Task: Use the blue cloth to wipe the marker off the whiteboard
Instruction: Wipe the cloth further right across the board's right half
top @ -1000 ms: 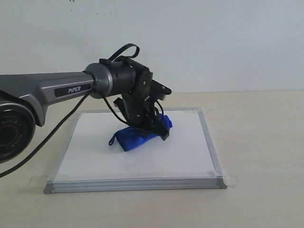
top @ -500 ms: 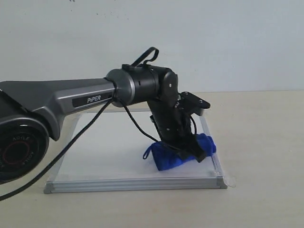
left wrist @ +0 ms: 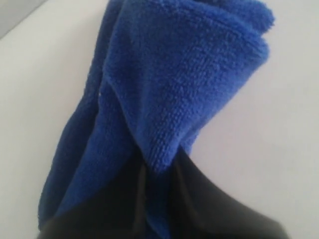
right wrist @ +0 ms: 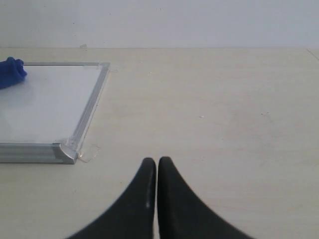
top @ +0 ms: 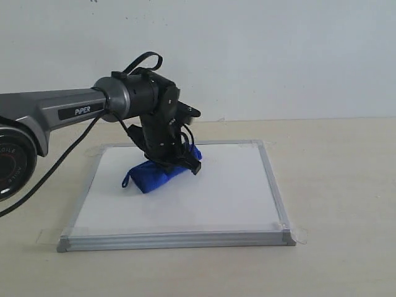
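A: Right, we log the left gripper (top: 181, 162) first: black fingers clamped onto the blue cloth (top: 151, 176), a fuzzy royal-blue microfibre roll.

B: Agreed. We place it on the whiteboard (top: 235, 198), a flat square white panel in a thin silver-grey metal frame. The blue cloth sits left of the board's middle and toward the far edge. It lies slantwise, and its lower end, with the small loop tag (top: 125, 182), points to the board's left side.

A: In the left wrist view we note plush folds filling most of the frame, pinched between two dark fingers (left wrist: 209, 209), with white surface on either side.

B: The right gripper (right wrist: 157, 167)?

A: Jaws pressed together, nothing between them. It hangs over the pale beige tabletop (right wrist: 224, 109), well apart from the cloth, off the board's near right corner.

B: We see a clear tape tab (right wrist: 87, 152) at that corner. The cloth's tip shows near the board's far edge in that view.

A: Also, a dark grey arm (top: 55, 114) marked PIPER reaches in from the left of the exterior view, with a black cable (top: 145, 62) looping above its wrist. Plain white wall (top: 278, 55) behind.
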You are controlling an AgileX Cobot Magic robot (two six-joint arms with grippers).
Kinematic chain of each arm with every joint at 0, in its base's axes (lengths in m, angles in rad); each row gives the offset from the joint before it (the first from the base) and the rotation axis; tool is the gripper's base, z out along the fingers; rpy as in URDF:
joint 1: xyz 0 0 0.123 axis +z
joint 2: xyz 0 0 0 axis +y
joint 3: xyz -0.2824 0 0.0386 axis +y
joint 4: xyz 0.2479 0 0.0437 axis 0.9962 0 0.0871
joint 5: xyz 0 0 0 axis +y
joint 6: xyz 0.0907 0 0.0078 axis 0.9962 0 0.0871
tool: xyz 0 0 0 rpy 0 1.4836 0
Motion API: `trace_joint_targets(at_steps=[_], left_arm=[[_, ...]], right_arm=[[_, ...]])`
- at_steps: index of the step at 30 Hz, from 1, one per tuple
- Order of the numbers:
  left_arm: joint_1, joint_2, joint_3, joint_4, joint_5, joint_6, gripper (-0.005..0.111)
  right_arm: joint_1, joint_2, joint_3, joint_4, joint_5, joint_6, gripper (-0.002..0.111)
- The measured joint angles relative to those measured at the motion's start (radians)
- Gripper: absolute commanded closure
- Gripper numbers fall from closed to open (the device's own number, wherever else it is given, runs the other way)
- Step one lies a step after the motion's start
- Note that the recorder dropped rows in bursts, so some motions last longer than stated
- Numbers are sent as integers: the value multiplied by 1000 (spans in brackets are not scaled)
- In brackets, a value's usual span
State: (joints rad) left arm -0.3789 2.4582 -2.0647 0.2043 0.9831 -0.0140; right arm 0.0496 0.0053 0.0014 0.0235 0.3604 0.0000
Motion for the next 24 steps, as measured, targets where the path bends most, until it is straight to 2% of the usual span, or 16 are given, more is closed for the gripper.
trace_joint_targets(at_steps=[6, 10, 15, 20, 24], left_arm=[[-25, 3, -2, -130, 5, 146, 103], [-97, 3, -5, -194, 9, 248, 103], [-165, 3, -22, -235, 13, 290, 103], [-166, 9, -35, -261, 22, 292, 103], [-141, 9, -35, -291, 24, 241, 103]], right_arm=[[0, 0, 0, 0, 0, 0, 107], [0, 0, 0, 0, 0, 0, 107], [0, 0, 0, 0, 0, 0, 107], [0, 0, 0, 0, 0, 0, 107], [0, 0, 0, 0, 0, 0, 107]])
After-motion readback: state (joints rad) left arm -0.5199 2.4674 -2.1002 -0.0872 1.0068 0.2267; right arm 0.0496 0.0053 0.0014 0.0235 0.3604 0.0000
